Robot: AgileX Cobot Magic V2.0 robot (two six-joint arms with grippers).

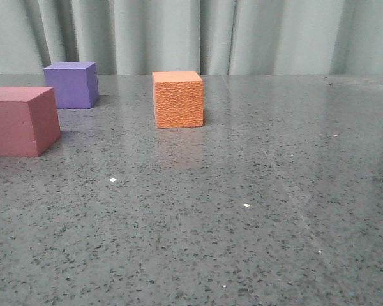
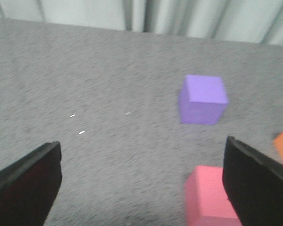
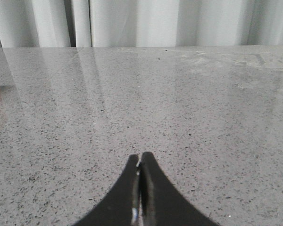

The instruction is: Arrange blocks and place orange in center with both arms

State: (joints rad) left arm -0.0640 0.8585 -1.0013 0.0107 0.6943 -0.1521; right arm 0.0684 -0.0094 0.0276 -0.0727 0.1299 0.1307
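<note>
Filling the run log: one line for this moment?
left gripper: open, empty | right gripper: shut, empty | orange cube: untouched

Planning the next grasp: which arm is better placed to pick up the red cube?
Left. The left gripper is wide open above the table, with the red cube beside one finger. The right gripper is shut, and its view shows almost only bare table.

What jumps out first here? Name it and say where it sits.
The orange block catches the eye first, alone near the middle of the grey table. On the left stand the purple block, farther back, and the pink block, nearer. The left claw is open above the pink block; the right claw is shut.
</note>
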